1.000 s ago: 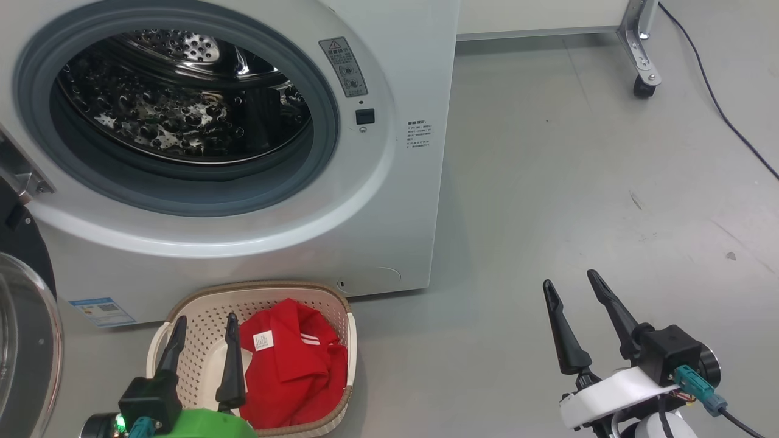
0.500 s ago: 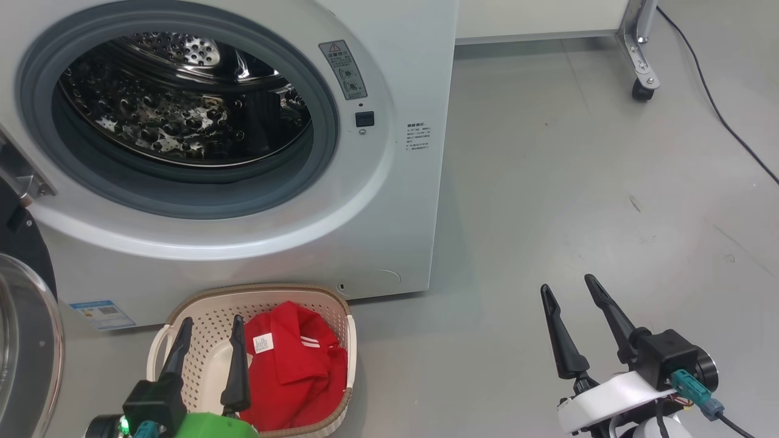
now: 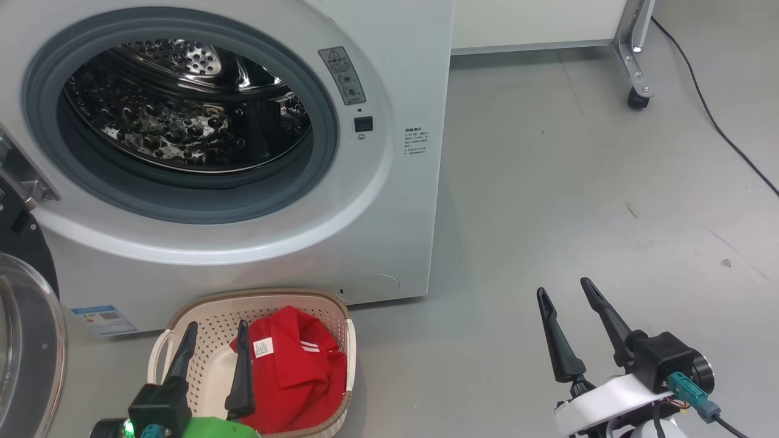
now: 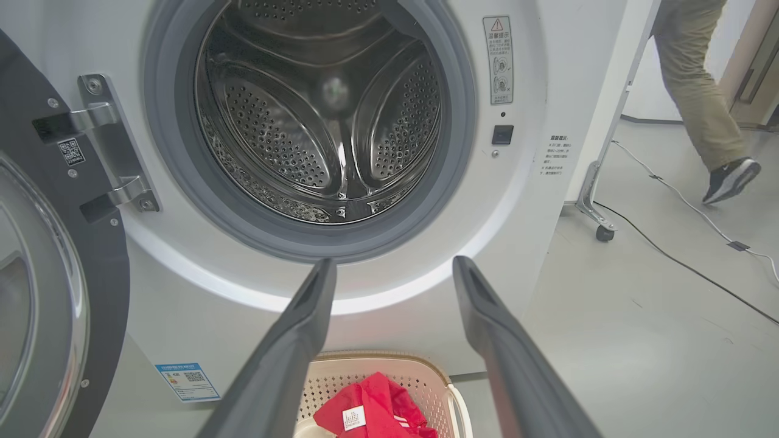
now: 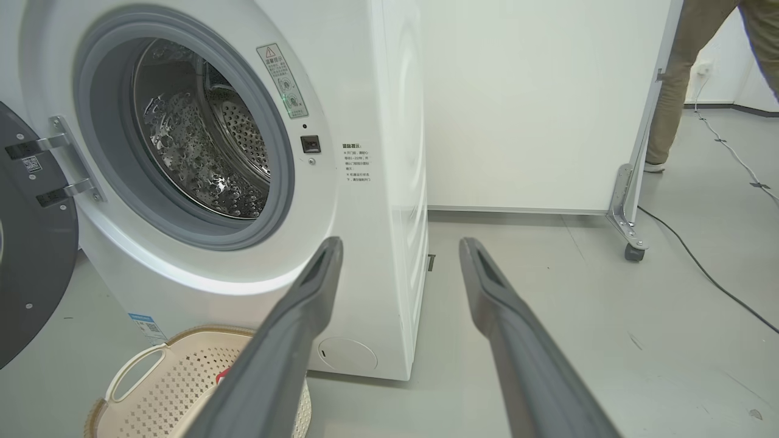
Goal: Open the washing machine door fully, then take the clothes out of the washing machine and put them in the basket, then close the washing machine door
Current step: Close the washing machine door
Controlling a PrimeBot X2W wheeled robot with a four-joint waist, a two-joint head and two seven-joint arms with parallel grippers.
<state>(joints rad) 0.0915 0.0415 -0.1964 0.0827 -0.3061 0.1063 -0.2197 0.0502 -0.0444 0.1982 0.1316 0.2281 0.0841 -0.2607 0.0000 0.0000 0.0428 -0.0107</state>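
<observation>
The white washing machine (image 3: pixel 389 201) stands with its drum (image 3: pixel 176 109) bare of cloth. Its black-rimmed door (image 3: pixel 24 340) hangs swung out at the left, hinges (image 4: pixel 115 152) showing. The cream basket (image 3: pixel 201 310) sits on the floor below the opening and holds red clothes (image 3: pixel 298 377) with a white tag. My left gripper (image 3: pixel 219 325) hovers open over the basket's left half, fingers empty and pointing at the washer (image 4: pixel 394 263). My right gripper (image 3: pixel 563 287) is open and empty over bare floor, right of the machine (image 5: pixel 401 241).
A white panel on a metal leg with a caster (image 3: pixel 636 100) stands behind the washer's right side. A black cable (image 3: pixel 718 121) runs across the grey floor. A person's legs (image 4: pixel 700 91) are at the far right.
The whole head picture has slid down slightly, so the camera moved. My left gripper has drifted a little to the right over the basket. Both grippers remain open.
</observation>
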